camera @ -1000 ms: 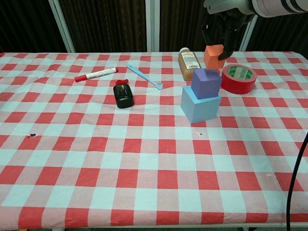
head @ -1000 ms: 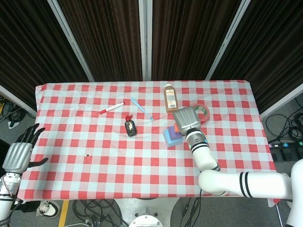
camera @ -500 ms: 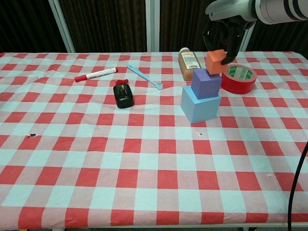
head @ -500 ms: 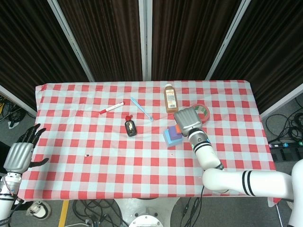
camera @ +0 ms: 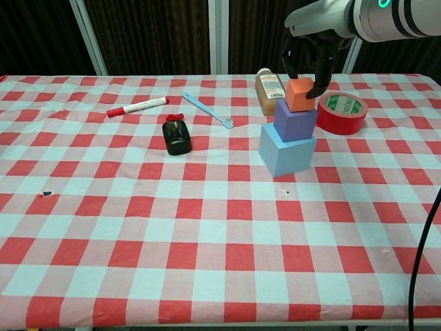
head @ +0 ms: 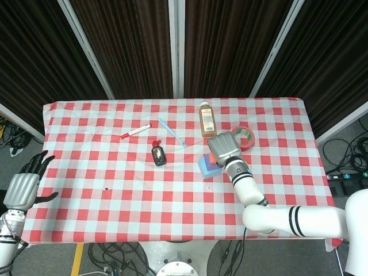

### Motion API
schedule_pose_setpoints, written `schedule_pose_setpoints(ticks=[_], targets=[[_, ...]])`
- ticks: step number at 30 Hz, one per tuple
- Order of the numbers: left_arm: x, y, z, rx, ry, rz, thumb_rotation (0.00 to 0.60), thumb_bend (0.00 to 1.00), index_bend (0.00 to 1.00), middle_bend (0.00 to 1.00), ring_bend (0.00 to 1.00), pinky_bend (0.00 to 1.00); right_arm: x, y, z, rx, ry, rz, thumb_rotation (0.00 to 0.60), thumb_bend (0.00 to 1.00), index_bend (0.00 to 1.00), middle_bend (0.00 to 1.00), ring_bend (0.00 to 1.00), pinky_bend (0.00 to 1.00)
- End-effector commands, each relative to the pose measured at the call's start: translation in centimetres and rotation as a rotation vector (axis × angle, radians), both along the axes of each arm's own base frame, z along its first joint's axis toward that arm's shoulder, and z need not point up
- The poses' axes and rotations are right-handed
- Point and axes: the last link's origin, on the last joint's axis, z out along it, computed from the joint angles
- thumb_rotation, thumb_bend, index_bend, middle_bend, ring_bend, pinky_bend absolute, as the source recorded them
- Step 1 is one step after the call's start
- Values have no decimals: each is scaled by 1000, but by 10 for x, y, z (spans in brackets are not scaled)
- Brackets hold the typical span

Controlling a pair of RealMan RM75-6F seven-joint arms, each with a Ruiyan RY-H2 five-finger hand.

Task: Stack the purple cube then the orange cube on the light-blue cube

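Observation:
The light-blue cube (camera: 287, 150) stands on the checked cloth right of centre, and the purple cube (camera: 295, 116) sits on top of it. My right hand (camera: 308, 56) comes down from above and grips the orange cube (camera: 300, 94), whose underside meets the purple cube's top. In the head view my right hand (head: 222, 148) covers most of the stack; only an edge of the light-blue cube (head: 203, 168), part of the purple cube and a sliver of the orange cube (head: 211, 156) show. My left hand (head: 23, 187) hangs off the table's left edge, fingers apart, holding nothing.
Close behind the stack lie a brown bottle (camera: 270, 92) and a red tape roll (camera: 341, 112). Further left lie a blue spoon (camera: 207, 110), a small black bottle with a red cap (camera: 178, 135) and a red marker (camera: 136, 106).
My right hand has carried the orange cube leftward and down, from beside the tape roll onto the purple cube. The left hand has stayed still.

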Motion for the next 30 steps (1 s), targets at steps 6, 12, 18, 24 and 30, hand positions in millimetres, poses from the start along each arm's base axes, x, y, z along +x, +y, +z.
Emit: schedule_pose_setpoints(ticks=[6, 12, 18, 24, 30], targets=[[1, 1, 3, 5, 5, -2, 600, 157, 153, 116, 65, 209, 1, -1, -3, 4, 7, -9, 600, 176, 542, 1000, 1000, 1000], [1, 2, 7, 10, 7, -3, 600, 157, 153, 115, 65, 209, 0, -2, -5, 5, 9, -17, 600, 172, 527, 1000, 1000, 1000], [2, 2, 6, 7, 7, -3, 600, 157, 153, 115, 65, 209, 1, -2, -3, 4, 6, -21, 600, 116, 448, 1000, 1000, 1000], [2, 2, 6, 9, 5, -5, 600, 157, 153, 115, 65, 209, 1, -2, 1, 4, -1, -23, 600, 82, 304, 1000, 1000, 1000], [3, 1, 7, 12, 5, -7, 600, 157, 153, 115, 65, 209, 4, 3, 15, -8, -35, -16, 600, 66, 272, 1000, 1000, 1000]])
